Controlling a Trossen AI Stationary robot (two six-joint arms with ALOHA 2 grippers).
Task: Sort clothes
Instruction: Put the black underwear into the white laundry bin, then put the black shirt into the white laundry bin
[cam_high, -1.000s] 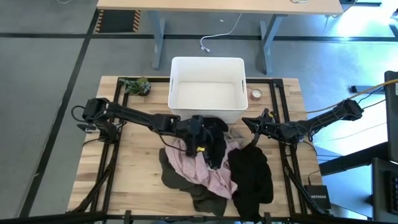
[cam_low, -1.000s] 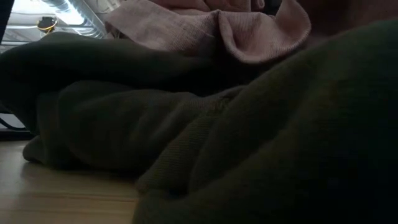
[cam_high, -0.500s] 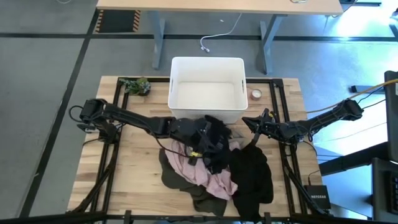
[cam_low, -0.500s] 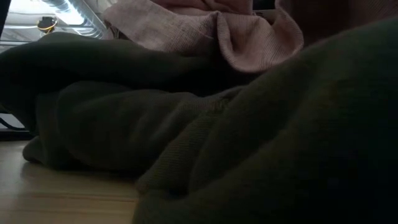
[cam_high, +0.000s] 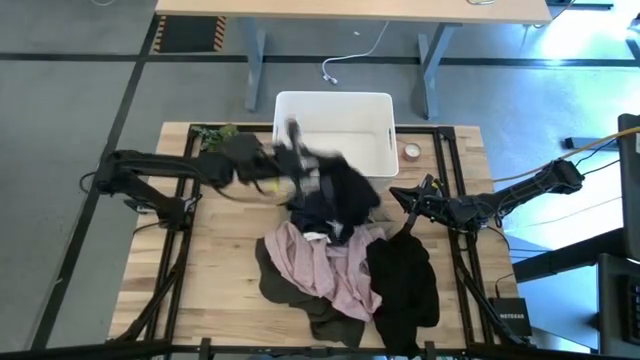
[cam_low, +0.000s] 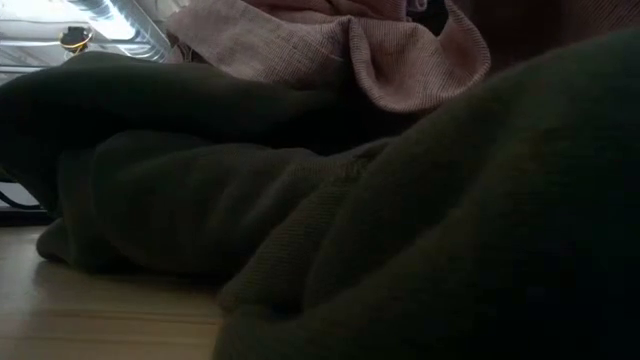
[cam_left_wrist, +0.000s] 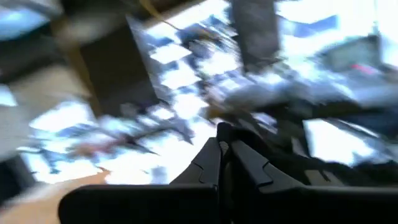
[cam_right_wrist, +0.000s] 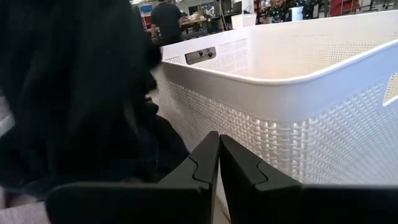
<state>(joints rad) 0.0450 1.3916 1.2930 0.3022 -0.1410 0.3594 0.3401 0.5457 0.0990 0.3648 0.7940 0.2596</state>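
Observation:
My left gripper is blurred, above the table by the white bin's near left corner, shut on a black garment that trails from it toward the pile. The pile lies at the table's middle: a pale pink garment on a dark olive one, and a second black garment on its right. My right gripper is shut and empty, just beyond that black garment and near the bin's right corner. My left gripper holds the black garment by its left end; blur hides the place of contact and the kind of hold. The garment hangs and trails to the right of the fingers. Its lower end reaches down to the pink garment.
A small leafy plant stands at the far left of the table and a small candle right of the bin. In the low view the olive garment fills the picture, with the pink one above.
My left gripper has swung up from the pile and toward the table's far edge. It has drawn the black garment up off the pile. The pink garment beneath now lies partly uncovered.

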